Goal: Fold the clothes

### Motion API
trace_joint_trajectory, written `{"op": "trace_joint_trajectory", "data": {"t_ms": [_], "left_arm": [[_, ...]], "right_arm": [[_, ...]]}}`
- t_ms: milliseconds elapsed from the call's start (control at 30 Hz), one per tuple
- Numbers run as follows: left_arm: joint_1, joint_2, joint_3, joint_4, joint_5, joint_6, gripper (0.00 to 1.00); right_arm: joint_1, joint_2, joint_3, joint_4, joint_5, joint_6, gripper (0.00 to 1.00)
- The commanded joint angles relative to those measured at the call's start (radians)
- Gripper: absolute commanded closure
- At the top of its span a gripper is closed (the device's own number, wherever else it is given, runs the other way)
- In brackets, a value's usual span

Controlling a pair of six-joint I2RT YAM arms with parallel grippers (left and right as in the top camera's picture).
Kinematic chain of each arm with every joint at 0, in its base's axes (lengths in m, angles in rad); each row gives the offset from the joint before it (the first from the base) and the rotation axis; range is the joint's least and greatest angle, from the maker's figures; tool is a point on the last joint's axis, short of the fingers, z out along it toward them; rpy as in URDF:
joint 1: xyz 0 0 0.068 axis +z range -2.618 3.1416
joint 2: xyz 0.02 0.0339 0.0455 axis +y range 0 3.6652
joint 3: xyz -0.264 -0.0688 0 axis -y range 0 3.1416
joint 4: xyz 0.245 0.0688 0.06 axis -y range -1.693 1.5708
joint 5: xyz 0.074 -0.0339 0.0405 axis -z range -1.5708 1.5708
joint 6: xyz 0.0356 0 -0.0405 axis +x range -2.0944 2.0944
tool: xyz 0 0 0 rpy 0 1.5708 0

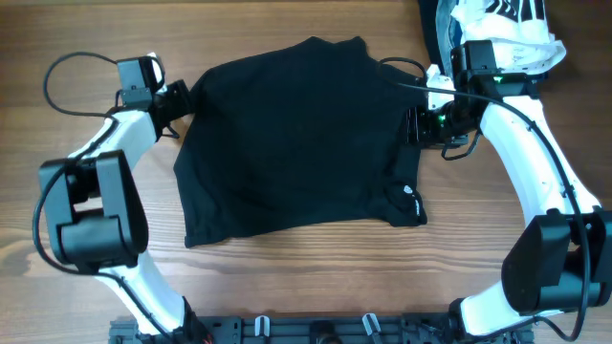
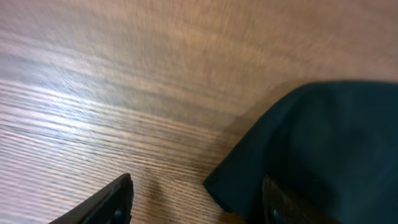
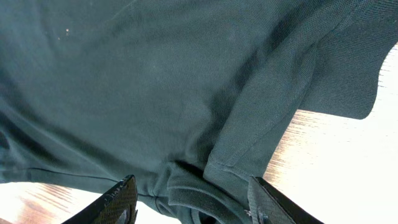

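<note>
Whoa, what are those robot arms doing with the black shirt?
They are working on folding it. The black shirt lies spread out and a bit rumpled on the wooden table. The left gripper sits at the shirt's left edge and the right gripper is over its right side, by a sleeve. Both have their fingers open, so neither is holding cloth, and no fold is made yet. A pile of other clothes sits in the far corner.
</note>
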Motion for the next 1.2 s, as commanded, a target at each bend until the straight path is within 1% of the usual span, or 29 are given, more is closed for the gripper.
{"op": "trace_joint_trajectory", "data": {"t_ms": [0, 67, 267, 633, 700, 733, 833, 867, 900, 1000, 1067, 1167], "left_arm": [[0.002, 0.023, 0.000, 0.023, 0.023, -0.002, 0.34], [0.002, 0.027, 0.000, 0.034, 0.037, 0.018, 0.34], [0.002, 0.058, 0.000, 0.065, 0.045, 0.019, 0.34], [0.002, 0.129, 0.000, 0.139, 0.123, 0.018, 0.37], [0.002, 0.138, 0.000, 0.142, 0.137, 0.018, 0.42], [0.002, 0.141, 0.000, 0.142, 0.149, 0.018, 0.46], [0.002, 0.142, 0.000, 0.129, 0.161, 0.018, 0.68], [0.002, 0.142, 0.000, 0.123, 0.161, 0.018, 0.73], [0.002, 0.142, 0.000, 0.118, 0.161, 0.018, 0.76], [0.002, 0.142, 0.000, 0.105, 0.161, 0.018, 0.78], [0.002, 0.142, 0.000, 0.104, 0.161, 0.018, 0.82], [0.000, 0.142, 0.000, 0.102, 0.161, 0.018, 0.94]], "right_arm": [[-0.001, -0.010, -0.002, 0.005, -0.024, 0.003, 0.43], [-0.001, -0.010, -0.002, 0.006, -0.024, 0.003, 0.43], [-0.001, -0.010, -0.002, 0.008, -0.024, 0.002, 0.43], [-0.001, -0.010, -0.002, 0.011, -0.024, 0.003, 0.43], [-0.001, -0.010, -0.002, 0.012, -0.024, 0.003, 0.43], [-0.001, -0.010, -0.002, 0.013, -0.024, 0.003, 0.43], [-0.001, -0.010, -0.002, 0.016, -0.024, 0.003, 0.43], [-0.001, -0.010, -0.002, 0.016, -0.024, 0.003, 0.43], [-0.001, -0.010, -0.002, 0.016, -0.024, 0.003, 0.43], [-0.001, -0.010, -0.002, 0.016, -0.024, 0.003, 0.43], [-0.001, -0.010, -0.002, 0.016, -0.024, 0.003, 0.43], [-0.001, -0.010, -0.002, 0.016, -0.024, 0.003, 0.43]]}}
